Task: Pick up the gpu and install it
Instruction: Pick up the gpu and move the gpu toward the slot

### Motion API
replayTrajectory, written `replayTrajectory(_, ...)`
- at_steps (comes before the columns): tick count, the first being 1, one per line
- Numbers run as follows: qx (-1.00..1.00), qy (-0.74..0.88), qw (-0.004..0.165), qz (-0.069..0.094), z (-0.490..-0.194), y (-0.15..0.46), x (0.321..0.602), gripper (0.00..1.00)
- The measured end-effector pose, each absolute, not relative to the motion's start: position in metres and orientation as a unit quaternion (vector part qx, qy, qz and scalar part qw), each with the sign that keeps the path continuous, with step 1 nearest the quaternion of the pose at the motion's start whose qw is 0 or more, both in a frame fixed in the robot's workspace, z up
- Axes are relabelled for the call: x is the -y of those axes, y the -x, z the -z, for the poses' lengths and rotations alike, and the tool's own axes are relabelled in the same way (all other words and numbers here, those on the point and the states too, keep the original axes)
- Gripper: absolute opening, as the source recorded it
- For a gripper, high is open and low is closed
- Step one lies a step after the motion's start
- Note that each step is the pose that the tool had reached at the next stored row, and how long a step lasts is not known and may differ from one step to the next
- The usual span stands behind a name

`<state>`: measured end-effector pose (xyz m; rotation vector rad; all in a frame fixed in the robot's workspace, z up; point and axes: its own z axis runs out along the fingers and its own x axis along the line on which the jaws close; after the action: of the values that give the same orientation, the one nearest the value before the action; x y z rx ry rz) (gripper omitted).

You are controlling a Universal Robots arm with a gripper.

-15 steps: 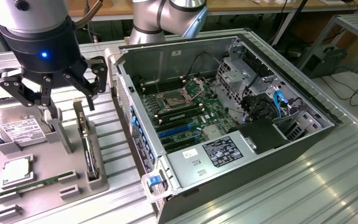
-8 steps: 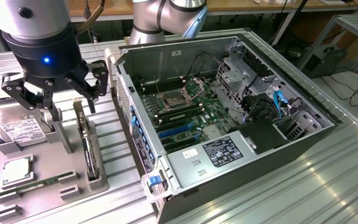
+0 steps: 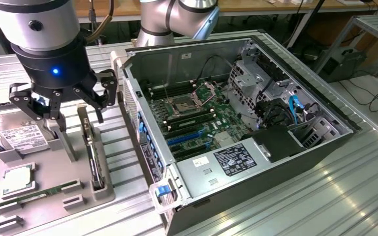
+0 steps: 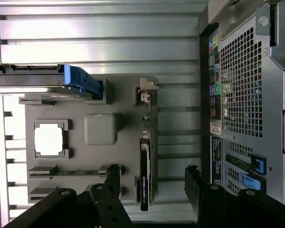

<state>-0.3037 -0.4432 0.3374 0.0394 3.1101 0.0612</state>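
Entry: gpu point(image 3: 96, 158), not yet picked up, not yet installed. You will find it standing on edge in its slot of the grey parts tray point(image 3: 45, 211). In the exterior view its pale bracket end points to 12 o'clock and its dark body runs down toward 6 o'clock. The tray lies on the ribbed metal surface point(image 3: 320, 206), at about 8 o'clock from the open computer case point(image 3: 255, 196). Other stock in the same tray, none of it your concern here: a hard drive point(image 3: 19, 135) at 10 o'clock from the gpu, a processor point(image 3: 17, 179) at 8 o'clock from it, and a green memory stick point(image 3: 37, 193) lower again. Jaws: spread apart and holding nothing. They hang over the tray's 12 o'clock end, close by the bracket. The wrist view looks down the length of the card, with dark fingers point(image 4: 104, 199) standing off to either side of its line. I cannot tell from either view whether any finger touches the card, but to my eye they sit above it and apart from it. Destination: the case lies on its side with the panel off and the motherboard exposed, and the blue expansion slots point(image 3: 187, 136) carry no card. Reckoning for your log: the approach over the gpu looks about made. Outstanding are the grasp, the lift out of the tray, the carry toward 3 o'clock and the seating in the case
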Motion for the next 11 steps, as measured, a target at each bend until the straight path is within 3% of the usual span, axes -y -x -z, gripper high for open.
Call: replayTrajectory(11, -1.000, -0.012, 0.015, -0.019, -0.319, 0.302, 0.446, 0.66)
